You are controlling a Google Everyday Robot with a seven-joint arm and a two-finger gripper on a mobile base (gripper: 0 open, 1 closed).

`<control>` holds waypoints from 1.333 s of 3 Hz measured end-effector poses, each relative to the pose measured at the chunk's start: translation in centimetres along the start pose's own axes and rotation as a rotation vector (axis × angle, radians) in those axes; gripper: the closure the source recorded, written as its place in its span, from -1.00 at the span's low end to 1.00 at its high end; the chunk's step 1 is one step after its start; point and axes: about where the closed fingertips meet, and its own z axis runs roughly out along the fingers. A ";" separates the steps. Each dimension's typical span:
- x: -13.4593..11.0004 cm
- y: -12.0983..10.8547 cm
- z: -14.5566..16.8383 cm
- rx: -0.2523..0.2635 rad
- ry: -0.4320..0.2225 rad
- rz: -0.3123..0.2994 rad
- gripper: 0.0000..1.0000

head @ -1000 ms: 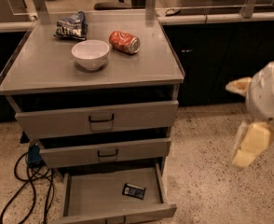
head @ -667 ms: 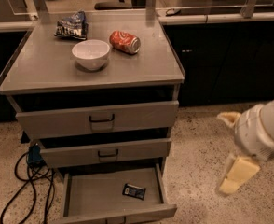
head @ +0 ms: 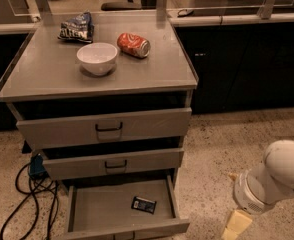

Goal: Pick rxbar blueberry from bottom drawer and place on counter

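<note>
The rxbar blueberry (head: 144, 204) is a small dark bar lying flat on the floor of the pulled-out bottom drawer (head: 99, 211), right of its middle. The counter (head: 62, 76) is the grey top of the cabinet above. My gripper (head: 234, 202) hangs at the lower right of the view, over the speckled floor and right of the drawer's front corner. It is well apart from the bar. Its two pale fingers stand apart, open, with nothing between them. The lower finger (head: 237, 225) runs off the bottom edge.
On the counter stand a white bowl (head: 97, 58), a red soda can (head: 134, 45) on its side and a dark-blue snack bag (head: 77, 28). Two upper drawers (head: 107, 129) are slightly pulled out. Black cables (head: 29, 196) lie on the floor left of the cabinet.
My arm and gripper have dropped lower and shifted a little left, closer to the bottom drawer's right front corner. The bar and the things on the counter have not moved.
</note>
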 end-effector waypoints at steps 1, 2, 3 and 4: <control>3.3 -2.4 4.6 -0.037 0.009 0.049 -1.00; 3.5 -2.2 5.3 -0.053 0.006 0.056 -1.00; 2.7 -2.4 6.3 -0.126 -0.044 0.027 -1.00; -2.5 -1.2 10.3 -0.325 -0.188 -0.132 -1.00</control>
